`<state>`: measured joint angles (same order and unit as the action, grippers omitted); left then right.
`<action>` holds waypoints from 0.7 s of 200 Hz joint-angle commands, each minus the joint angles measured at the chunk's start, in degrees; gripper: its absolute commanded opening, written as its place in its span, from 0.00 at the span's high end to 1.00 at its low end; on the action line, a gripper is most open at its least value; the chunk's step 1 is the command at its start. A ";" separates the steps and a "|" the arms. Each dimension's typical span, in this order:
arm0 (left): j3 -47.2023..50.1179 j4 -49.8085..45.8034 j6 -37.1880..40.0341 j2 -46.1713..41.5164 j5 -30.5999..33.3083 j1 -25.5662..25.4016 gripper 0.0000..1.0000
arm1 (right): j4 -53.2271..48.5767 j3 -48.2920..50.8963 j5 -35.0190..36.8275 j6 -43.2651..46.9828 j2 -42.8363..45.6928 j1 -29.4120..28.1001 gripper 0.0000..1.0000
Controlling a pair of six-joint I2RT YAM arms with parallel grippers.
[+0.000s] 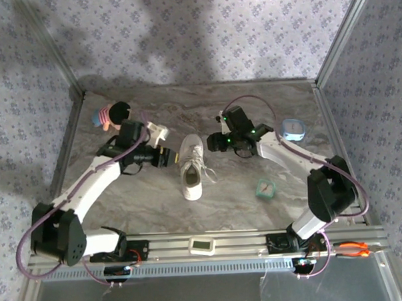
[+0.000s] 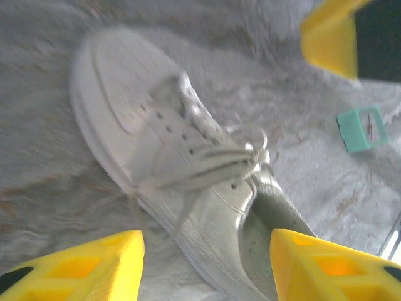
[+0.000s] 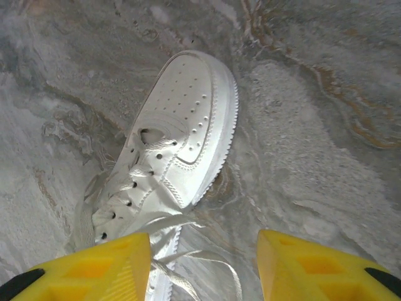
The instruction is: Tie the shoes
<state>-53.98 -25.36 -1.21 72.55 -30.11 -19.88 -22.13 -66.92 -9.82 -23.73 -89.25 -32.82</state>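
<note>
A white low-top sneaker, the shoes (image 1: 191, 167), lies in the middle of the marble table with its toe pointing away from the arm bases. Its thin white laces (image 3: 188, 257) trail loose off the side by the eyelets and bunch near the tongue (image 2: 247, 153). My left gripper (image 1: 162, 156) hovers just left of the shoe, its yellow fingers open (image 2: 207, 251) beside the laced middle. At the shoe's right, beside the toe, my right gripper (image 1: 217, 142) is open too (image 3: 203, 263), with nothing between its fingers.
A small striped doll with black hair (image 1: 111, 114) lies at the back left. A teal clock-like item (image 1: 265, 188) sits right of the shoe, a blue round one (image 1: 293, 128) at the right wall. Patterned walls enclose the table.
</note>
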 commanded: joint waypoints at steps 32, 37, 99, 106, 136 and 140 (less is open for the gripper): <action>0.89 -1.93 3.83 -0.97 -3.39 6.66 0.45 | -0.41 3.05 0.70 0.13 0.53 -1.69 0.51; 1.35 -1.44 3.68 -0.70 -3.66 6.82 0.45 | -0.04 3.10 0.67 -0.04 0.07 -2.38 0.51; 5.13 3.67 4.53 -0.35 -4.11 7.20 0.47 | 2.96 0.13 2.37 1.19 -5.17 -9.44 0.55; 5.20 3.49 4.71 -0.59 -3.68 7.33 0.47 | 2.84 -0.34 2.90 1.53 -5.52 -10.00 0.56; 5.70 2.84 5.10 -1.23 -2.32 7.84 0.47 | 2.84 -0.94 3.50 1.77 -6.67 -11.41 0.58; 5.80 2.93 5.09 -1.34 -2.12 7.92 0.48 | 2.65 -0.94 3.54 1.77 -6.88 -11.47 0.58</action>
<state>-48.90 -23.38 2.37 72.51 -32.49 -12.56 -19.59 -65.87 -7.88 -22.87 -94.85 -43.53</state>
